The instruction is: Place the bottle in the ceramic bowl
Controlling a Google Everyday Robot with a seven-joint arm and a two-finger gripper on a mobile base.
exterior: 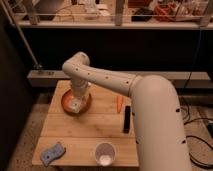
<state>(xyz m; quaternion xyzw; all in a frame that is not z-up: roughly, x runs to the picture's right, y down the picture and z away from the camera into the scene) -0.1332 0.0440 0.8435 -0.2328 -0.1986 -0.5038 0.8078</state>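
The ceramic bowl (67,102) is a shallow orange-brown dish at the back left of the wooden table (75,130). My gripper (76,103) hangs straight down over the bowl from the bent white arm. A small whitish bottle (75,105) shows at the gripper's tip, inside the bowl's rim. The arm's wrist hides the back of the bowl.
A round white cup (104,153) stands at the front middle. A black rectangular bar (127,119) lies right of centre, with a small orange piece (119,102) behind it. A blue-grey sponge (52,153) lies at the front left. A railing and shelf run behind the table.
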